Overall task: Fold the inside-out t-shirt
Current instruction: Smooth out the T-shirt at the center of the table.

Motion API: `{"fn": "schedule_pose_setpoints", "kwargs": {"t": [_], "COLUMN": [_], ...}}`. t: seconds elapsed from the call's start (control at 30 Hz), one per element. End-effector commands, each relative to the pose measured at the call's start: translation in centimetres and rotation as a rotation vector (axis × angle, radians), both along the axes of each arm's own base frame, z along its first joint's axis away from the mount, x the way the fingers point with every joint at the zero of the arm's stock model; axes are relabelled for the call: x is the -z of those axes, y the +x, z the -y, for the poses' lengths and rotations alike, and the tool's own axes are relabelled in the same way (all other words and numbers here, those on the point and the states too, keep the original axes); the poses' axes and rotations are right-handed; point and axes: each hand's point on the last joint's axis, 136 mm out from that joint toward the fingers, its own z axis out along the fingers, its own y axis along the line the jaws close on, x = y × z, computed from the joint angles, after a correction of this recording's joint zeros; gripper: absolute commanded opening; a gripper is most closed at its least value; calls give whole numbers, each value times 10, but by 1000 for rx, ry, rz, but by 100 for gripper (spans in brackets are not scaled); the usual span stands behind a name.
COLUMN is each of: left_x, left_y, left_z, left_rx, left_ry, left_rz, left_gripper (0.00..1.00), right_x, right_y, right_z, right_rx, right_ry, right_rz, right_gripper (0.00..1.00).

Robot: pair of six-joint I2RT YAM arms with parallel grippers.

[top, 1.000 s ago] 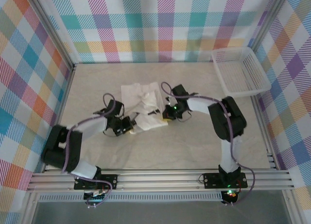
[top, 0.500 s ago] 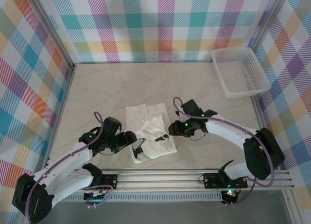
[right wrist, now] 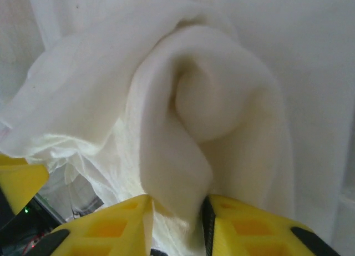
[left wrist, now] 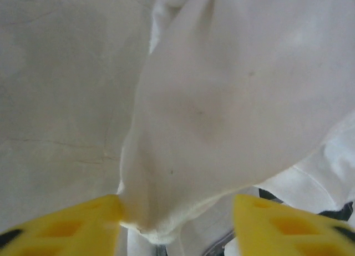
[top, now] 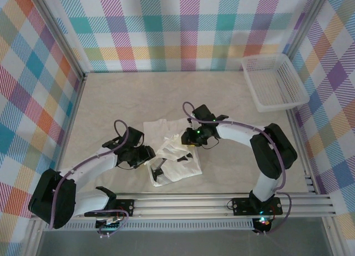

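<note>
The inside-out t-shirt [top: 176, 166] lies bunched and partly folded, white and cream, in the middle of the table near the front. My left gripper [top: 148, 155] sits at the shirt's left edge. In the left wrist view its yellow fingers [left wrist: 61, 225] stand wide apart, open, with a hanging fold of the t-shirt [left wrist: 222, 100] between them, brushing the left finger. My right gripper [top: 189, 138] is at the shirt's upper right edge. In the right wrist view this gripper [right wrist: 177, 225] is partly open around a thick rolled fold of the t-shirt [right wrist: 211, 100].
A white plastic mesh basket [top: 274, 81] stands at the back right corner. The table [top: 111, 100] is beige, walled by plaid panels, with bare surface behind and on both sides of the shirt. An aluminium rail [top: 183, 199] runs along the near edge.
The shirt was dragged from mid-table toward the front edge. Since half a second ago the right gripper has shifted back and left, and the left gripper has moved slightly back.
</note>
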Motion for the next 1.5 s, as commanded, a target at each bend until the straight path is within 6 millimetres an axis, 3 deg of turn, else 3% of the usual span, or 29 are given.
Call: {"fn": "schedule_pose_setpoints", "kwargs": {"t": [0.0, 0.13, 0.2, 0.33, 0.47, 0.57, 0.63, 0.67, 0.77, 0.83, 0.93, 1.0, 1.1, 1.27, 1.33, 1.47], "left_x": [-2, -5, -14, -46, -70, -75, -66, -61, -48, -50, -59, -58, -50, -45, -41, -27], "left_y": [5, 4, 7, 32, 84, 133, 162, 177, 209, 219, 219, 207, 185, 152, 137, 129], "left_z": [-1, -3, 0, 15, 16, 11, 6, 0, -13, -28, -56, -78, -93, -89, -85, -77], "left_rx": [-2, -4, -1, -18, -96, -140, -170, -190, -231, -266, -313, -340, -312, -222, -194, -163], "left_ry": [-3, -1, -15, -108, -200, -224, -238, -241, -276, -280, -248, -189, -100, -50, -34, -37], "left_rz": [34, 37, 50, 126, 189, 236, 233, 227, 214, 225, 249, 248, 231, 226, 198, 165], "left_gripper": [38, 8, 0, 0, 0, 0, 0, 0, 24, 33, 43, 48, 53, 59, 64, 75], "right_x": [-17, -19, -23, -43, -50, -39, -28, -24, -20, -27, -38, -38, -27, 0, 10, 19], "right_y": [-4, -14, -17, -3, 47, 94, 121, 132, 156, 163, 164, 158, 137, 111, 114, 134], "right_z": [-14, -9, -10, -22, -17, -11, -10, -11, -3, 9, 35, 51, 51, 37, 31, 17], "right_rx": [-35, -19, -15, 23, 127, 209, 236, 231, 248, 268, 284, 272, 168, -39, -79, -74], "right_ry": [54, 64, 79, 179, 186, 211, 216, 214, 184, 180, 134, 81, 60, -35, -70, -65], "right_rz": [8, -17, -33, -66, -65, -73, -81, -90, -72, -53, 26, 88, 162, 269, 280, 260], "right_gripper": [18, 12, 11, 7, 7, 5, 15, 28, 37, 40, 46, 50, 53, 63, 66, 69]}}
